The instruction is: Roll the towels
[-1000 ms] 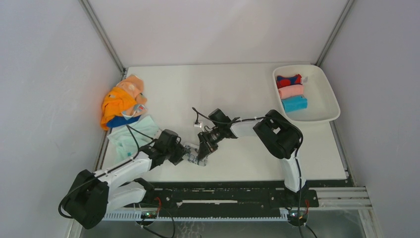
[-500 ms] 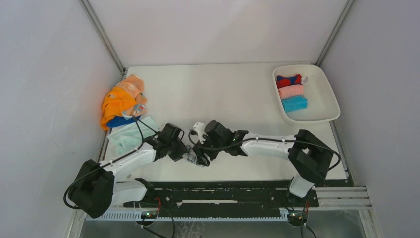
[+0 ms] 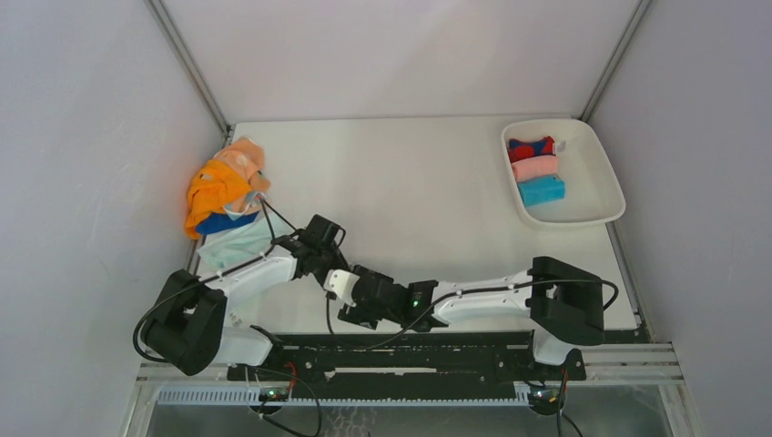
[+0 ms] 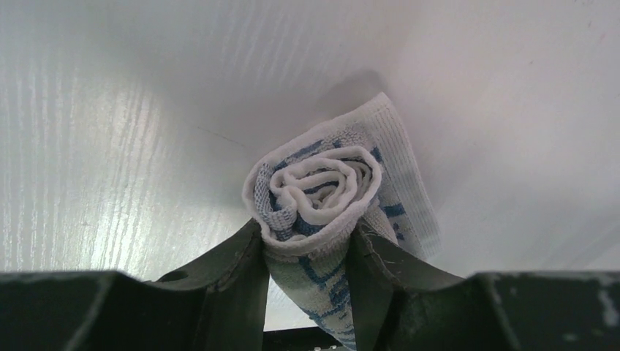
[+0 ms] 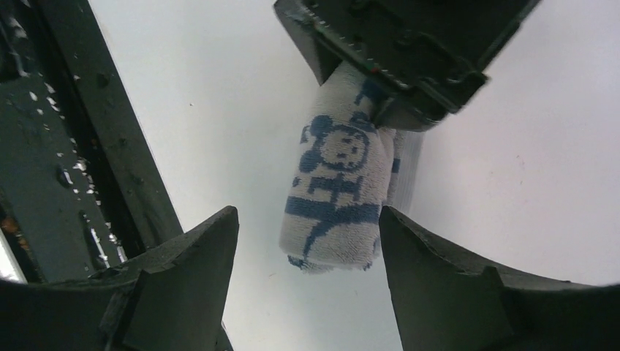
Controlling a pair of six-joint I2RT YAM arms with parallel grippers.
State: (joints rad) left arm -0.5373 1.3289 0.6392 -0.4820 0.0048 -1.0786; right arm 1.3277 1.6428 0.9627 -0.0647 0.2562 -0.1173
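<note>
Left wrist view gives me the clearest read: the left gripper [image 4: 305,234] is clamped on a rolled white towel with blue print [image 4: 325,194]. Its spiral end faces the lens, and its lower part is cut off behind the dark fingers [image 4: 234,281]. Right wrist view shows the same roll from the side, sticking out of the left gripper's housing at the top of the picture. The right gripper [image 5: 307,219] stands wide, one finger on each side of the roll, neither touching it as far as I can see. I cannot tell whether the roll's free end rests on the table [image 3: 437,182]. From the top external camera the roll itself is hidden under the two wrists, which meet at the near edge of the table, well apart from the white tray [image 3: 592,164] and to its near left. In the tray lie a red-and-blue roll [image 3: 531,147], a pink roll [image 3: 534,168] and a bright blue roll [image 3: 542,190], side by side. Across the table from the tray sits a heap of loose towels [image 3: 223,187], orange on top. A mint towel [image 3: 238,244] beside it is partly covered by the left arm.
</note>
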